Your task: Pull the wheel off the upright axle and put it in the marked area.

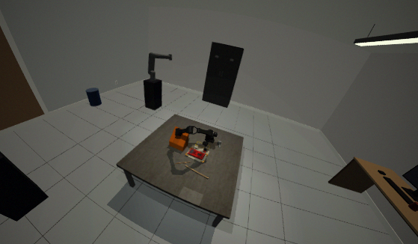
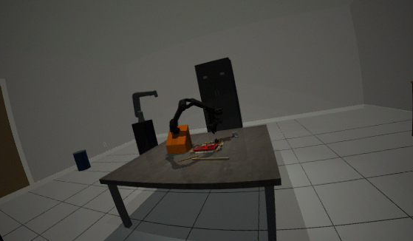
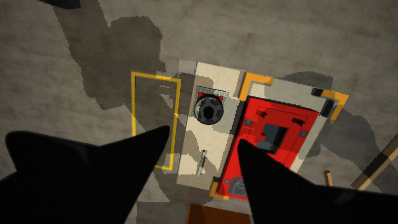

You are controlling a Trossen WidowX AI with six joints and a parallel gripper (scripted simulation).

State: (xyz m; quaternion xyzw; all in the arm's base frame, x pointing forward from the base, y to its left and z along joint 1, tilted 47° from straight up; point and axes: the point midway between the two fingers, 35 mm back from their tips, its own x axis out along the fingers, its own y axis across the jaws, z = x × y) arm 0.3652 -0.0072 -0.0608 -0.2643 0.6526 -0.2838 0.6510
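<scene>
In the wrist view, from left to right, the yellow-outlined marked area sits left of centre, the wheel just right of it on its axle at centre, and a red tray further right holding small dark parts too blurred to identify. The gripper hangs above with fingers apart and nothing between them. The wheel lies just above the gap in the frame, axle end-on to the camera, so a straight descent appears called for.
</scene>
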